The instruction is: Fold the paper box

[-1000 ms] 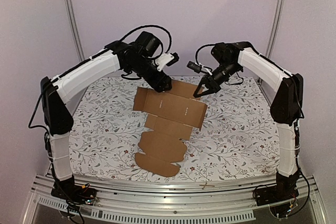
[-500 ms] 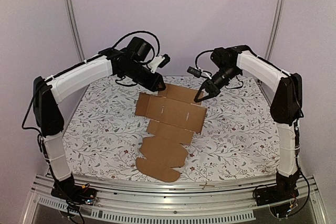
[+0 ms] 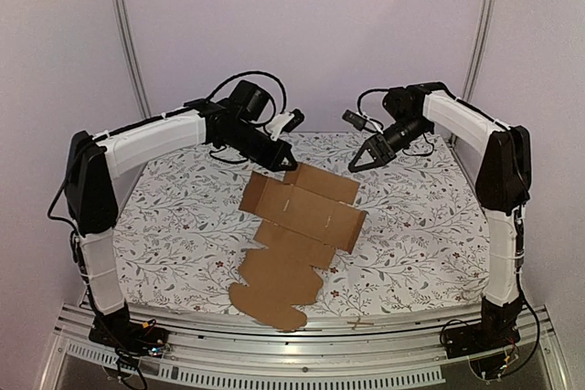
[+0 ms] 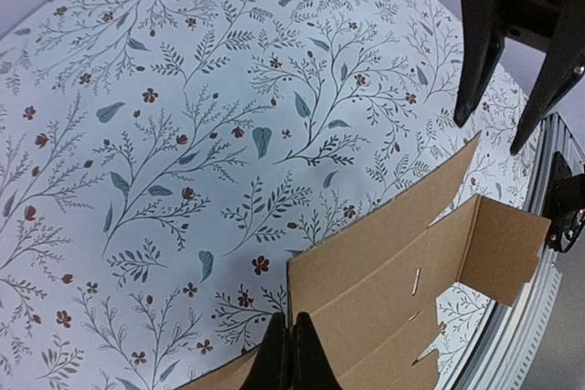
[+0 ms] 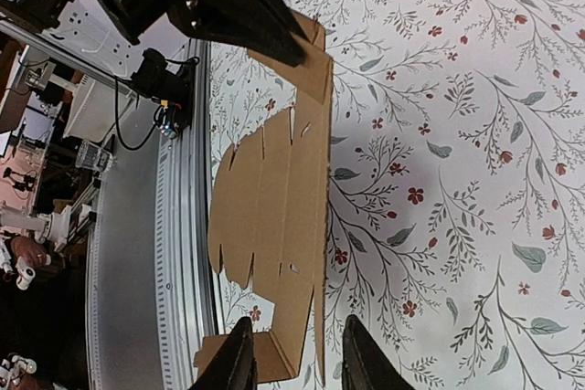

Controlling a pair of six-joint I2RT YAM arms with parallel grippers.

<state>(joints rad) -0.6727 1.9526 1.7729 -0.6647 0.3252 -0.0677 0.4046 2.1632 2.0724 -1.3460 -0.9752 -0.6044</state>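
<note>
Floral cloth (image 3: 174, 216) under paper box (image 3: 306, 212) (left gripper (image 3: 291, 163) tight on it)

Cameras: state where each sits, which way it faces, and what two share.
Top external: above and behind the bases, looking down and forward at the box; left claw and right claw both show.
Left wrist: on the left arm, looking down past its shut claw, which pinches the box's edge.
Right wrist: on the right arm, looking down at the box past its open claw.
Shared: each wrist view also catches the other claw.
</note>
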